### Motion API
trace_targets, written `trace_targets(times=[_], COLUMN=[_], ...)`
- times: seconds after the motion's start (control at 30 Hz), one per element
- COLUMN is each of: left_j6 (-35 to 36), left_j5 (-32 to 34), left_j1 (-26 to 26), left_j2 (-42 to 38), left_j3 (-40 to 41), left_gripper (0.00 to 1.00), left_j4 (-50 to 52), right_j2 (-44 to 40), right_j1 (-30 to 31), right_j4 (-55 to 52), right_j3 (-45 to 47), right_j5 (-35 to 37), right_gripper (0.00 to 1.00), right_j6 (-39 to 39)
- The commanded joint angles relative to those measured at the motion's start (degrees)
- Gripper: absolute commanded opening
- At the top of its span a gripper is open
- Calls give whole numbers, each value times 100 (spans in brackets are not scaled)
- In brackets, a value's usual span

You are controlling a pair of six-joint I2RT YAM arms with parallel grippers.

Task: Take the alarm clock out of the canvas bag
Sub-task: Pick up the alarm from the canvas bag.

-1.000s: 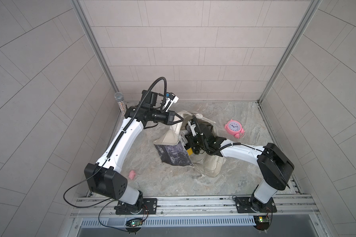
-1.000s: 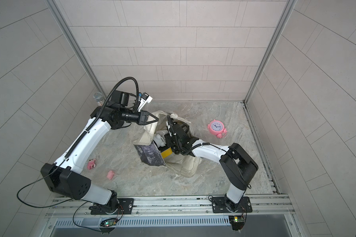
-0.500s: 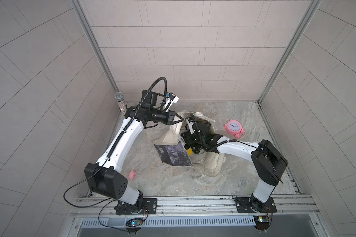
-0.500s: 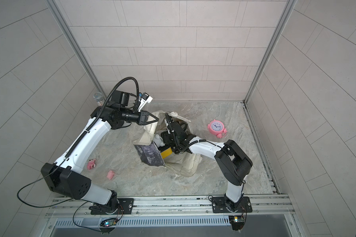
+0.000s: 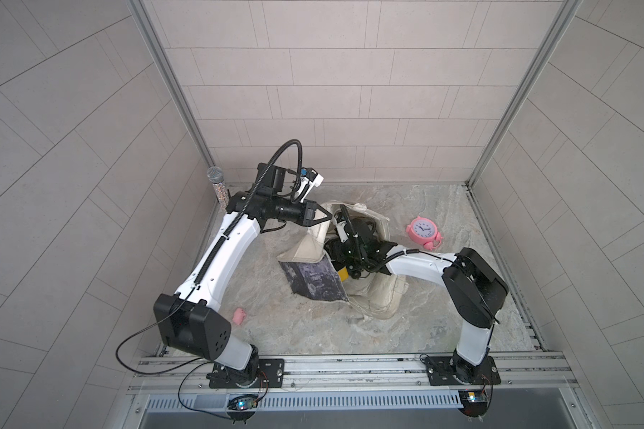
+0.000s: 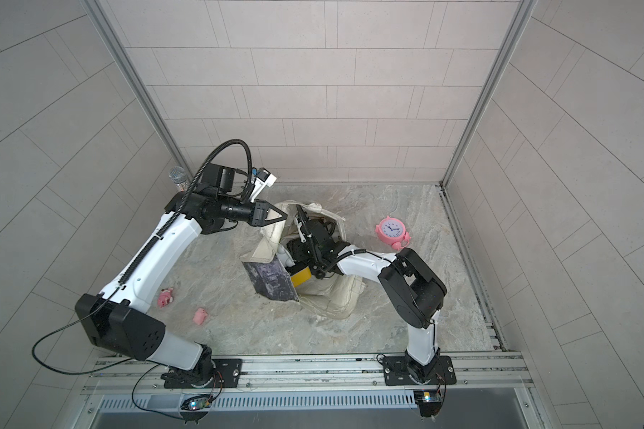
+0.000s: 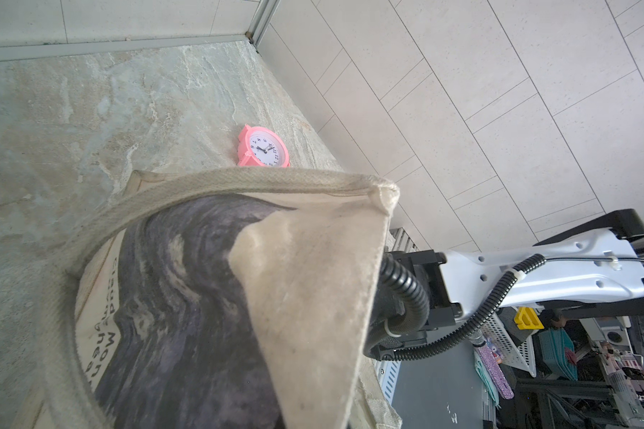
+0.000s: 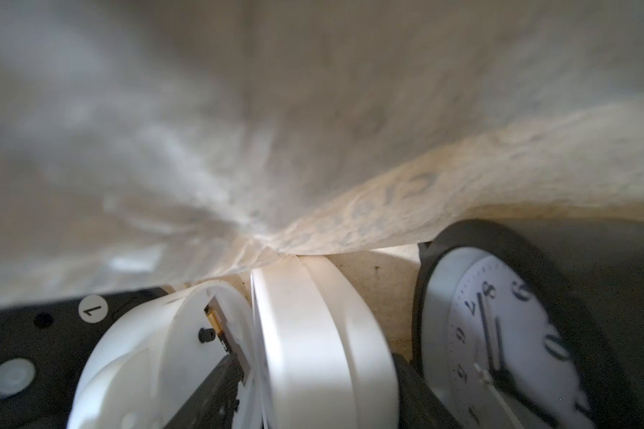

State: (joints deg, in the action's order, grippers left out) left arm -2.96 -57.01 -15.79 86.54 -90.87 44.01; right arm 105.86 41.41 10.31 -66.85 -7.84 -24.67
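Right hand [image 5: 345, 258] pushed deeper into canvas bag [image 5: 374, 297], beside black alarm clock [image 8: 499, 334].

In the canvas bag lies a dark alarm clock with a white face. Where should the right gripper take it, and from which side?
Probably the dark alarm clock's round casing, pinched front to back at its bare rim beside the white object; cloth drapes its other edge. Enter through the mouth of the canvas bag, which the left gripper holds up.
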Motion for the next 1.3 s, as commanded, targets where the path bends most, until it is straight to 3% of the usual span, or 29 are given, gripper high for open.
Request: trace_targets(times=[0.0,0.47,0.7,1.27], left_j6=[90,-12,-130,-537], left_j5=[-697,-529,64,550], left_j1=[-87,-135,-130,-53], left_j2=[-142,-230,-363,-579], left_j3=[-342,-247,-185,-115], left_gripper=[0,0,0,0], left_j4=[-532,-676,-865,-1290], right_j2=[236,-21,-847,-3080], right_j1=[-79,-73,-84,-426], right_j4=[-2,-139,-339,-1893], right_j3=[-45,-13,276,389], right_j5=[-241,-61,4,-444], right_gripper=[61,26,24,24], right_j6=[-152,-41,357,736])
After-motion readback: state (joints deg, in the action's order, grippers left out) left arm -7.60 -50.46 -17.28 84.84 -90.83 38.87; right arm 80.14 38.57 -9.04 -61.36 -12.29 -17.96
